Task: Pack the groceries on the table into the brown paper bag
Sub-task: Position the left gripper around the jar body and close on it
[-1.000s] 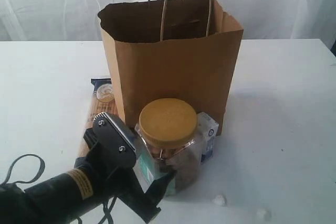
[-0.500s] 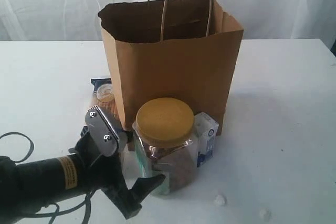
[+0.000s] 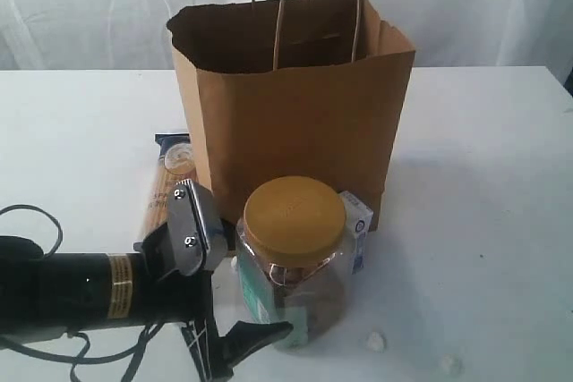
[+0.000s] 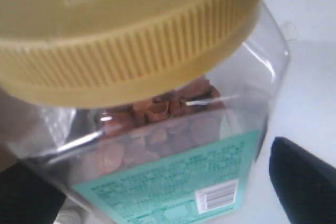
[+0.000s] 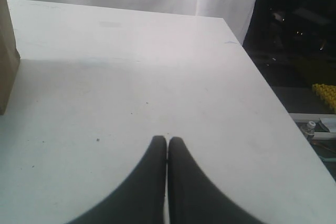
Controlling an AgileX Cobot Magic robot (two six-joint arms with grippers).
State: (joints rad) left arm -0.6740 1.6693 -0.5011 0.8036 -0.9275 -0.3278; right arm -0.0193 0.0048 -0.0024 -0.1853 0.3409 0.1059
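Observation:
The yellow-lidded clear jar (image 3: 294, 257) of brown pieces, with a green label, sits tilted in front of the brown paper bag (image 3: 295, 123). My left gripper (image 3: 264, 301) reaches in from the left with its jaws wide round the jar's body. One black finger (image 3: 260, 335) shows in front and the other is hidden behind. The jar (image 4: 157, 145) fills the left wrist view between the fingers of my left gripper (image 4: 168, 192). A spaghetti packet (image 3: 166, 181) lies left of the bag. A small white-blue carton (image 3: 356, 221) stands behind the jar. My right gripper (image 5: 167, 142) is shut and empty over bare table.
The bag stands open at the top on the white table (image 3: 483, 176), handles up. Small white lumps (image 3: 375, 341) lie near the front edge. A bag corner (image 5: 6, 61) and the table's edge (image 5: 262, 87) show in the right wrist view. A black cable (image 3: 27, 221) loops at the left.
My left arm swung from slanting to nearly level. The jar went with it, a little left, then right and nearer, and now leans more. The right gripper's earlier state is not shown.

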